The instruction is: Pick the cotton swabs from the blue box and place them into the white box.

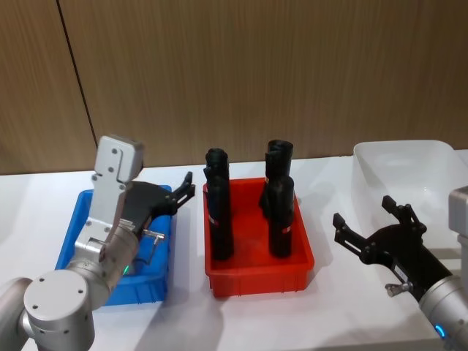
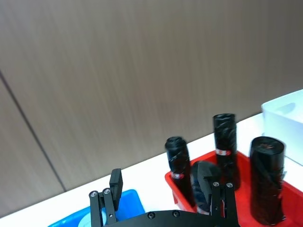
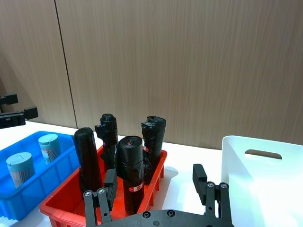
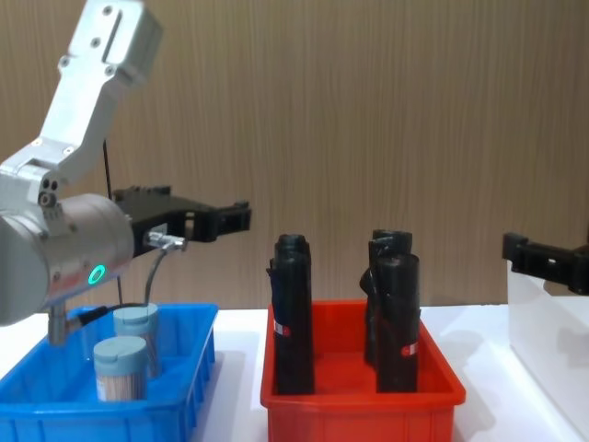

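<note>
"Where were the cotton swabs [image 4: 120, 370]?"

"Two jars, in the blue box [image 4: 184, 405]. My left gripper [image 1: 188, 186] hung above its rim, spread wide, empty. My right gripper [image 1: 362, 212], likewise agape, hovered beside the white box [image 1: 409, 155]."

L hand [image 2: 163, 183] spread nr blue box [image 2: 132, 204].

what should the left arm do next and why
Probably lower the left gripper onto one jar of cotton swabs in the blue box: it hangs open and empty, higher than both upright jars. The right gripper sits open near the white box.
</note>
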